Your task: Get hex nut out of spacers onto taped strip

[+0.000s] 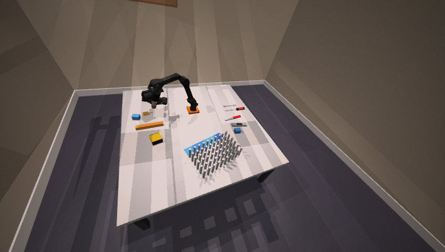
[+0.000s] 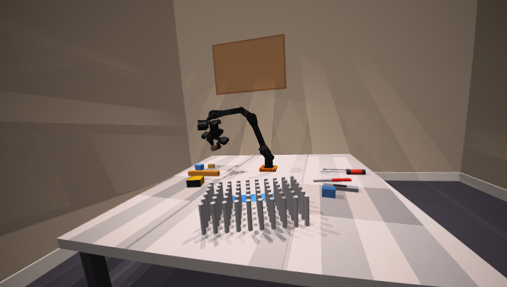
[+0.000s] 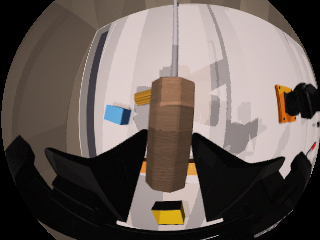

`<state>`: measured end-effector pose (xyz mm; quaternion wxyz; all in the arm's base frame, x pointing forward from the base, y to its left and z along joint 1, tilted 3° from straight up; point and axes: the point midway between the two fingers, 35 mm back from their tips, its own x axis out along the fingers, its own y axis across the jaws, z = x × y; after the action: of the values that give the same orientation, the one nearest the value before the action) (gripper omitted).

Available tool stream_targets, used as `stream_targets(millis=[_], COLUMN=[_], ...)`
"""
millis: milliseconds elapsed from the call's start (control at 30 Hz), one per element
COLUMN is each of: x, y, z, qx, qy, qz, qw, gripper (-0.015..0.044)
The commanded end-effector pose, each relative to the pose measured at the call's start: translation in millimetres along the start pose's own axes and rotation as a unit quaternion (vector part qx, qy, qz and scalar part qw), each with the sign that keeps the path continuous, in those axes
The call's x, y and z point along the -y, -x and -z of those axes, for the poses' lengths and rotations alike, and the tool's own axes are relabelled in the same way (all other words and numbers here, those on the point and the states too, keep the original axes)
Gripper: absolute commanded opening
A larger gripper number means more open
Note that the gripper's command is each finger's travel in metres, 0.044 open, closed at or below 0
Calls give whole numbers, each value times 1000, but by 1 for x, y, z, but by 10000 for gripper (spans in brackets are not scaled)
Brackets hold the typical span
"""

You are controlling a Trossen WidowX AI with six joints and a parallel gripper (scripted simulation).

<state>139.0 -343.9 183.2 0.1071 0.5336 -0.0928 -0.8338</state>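
In the top view, hangs over the surface [image 1: 140, 178] [image 2: 159, 220] [image 3: 197, 37], clamped with the end effector [image 1: 154, 104] [image 2: 214, 146] [image 3: 170, 135] on a wooden handle [image 1: 154, 105] [image 2: 213, 147] [image 3: 171, 137]. Shows, near and below the end effector, a light blue block [image 1: 135, 117] [image 2: 199, 166] [image 3: 117, 114] beside a yellow-handled tool [image 1: 145, 113] [image 2: 211, 165] [image 3: 143, 97]. Places an orange bar [image 1: 149, 125] [image 2: 203, 173] [image 3: 191, 168] somewhat farther out, then a yellow-and-black block [image 1: 155, 137] [image 2: 195, 181] [image 3: 168, 213]. Sets the standing spacers [image 1: 203, 173] [image 2: 260, 213] well apart from the end effector, with the blue strip [image 1: 191, 150] [image 2: 243, 198] along their near edge. Leaves the nut too small to make out.

In the exterior view, puts the end effector beyond the spacers and above the surface, with the handle between the fingers. Has the spacers upright, closely ranked like the walls of an open container; does not let the nut among them be told. Lays a red-and-black screwdriver [image 1: 240, 108] [image 2: 356, 171], a red-handled tool [image 1: 236, 117] [image 2: 341, 179] and a darker blue block [image 1: 237, 130] [image 2: 328, 192] well apart from the end effector, past the arm's base plate [image 1: 189, 111] [image 2: 262, 169] [image 3: 280, 105].

In the wrist view, pinches the handle between both dark fingers, with a thin metal shaft [image 3: 175, 40] extending away from the end effector.
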Motion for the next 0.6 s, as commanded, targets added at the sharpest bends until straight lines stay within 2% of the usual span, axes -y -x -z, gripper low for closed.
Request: stream_targets(millis=[0,567], x=[-1,0], y=[-3,-14], z=[0,7], qx=[4,4], qy=[-3,-3], qz=[-3,-3], qw=[1000,1000], gripper=[0,0])
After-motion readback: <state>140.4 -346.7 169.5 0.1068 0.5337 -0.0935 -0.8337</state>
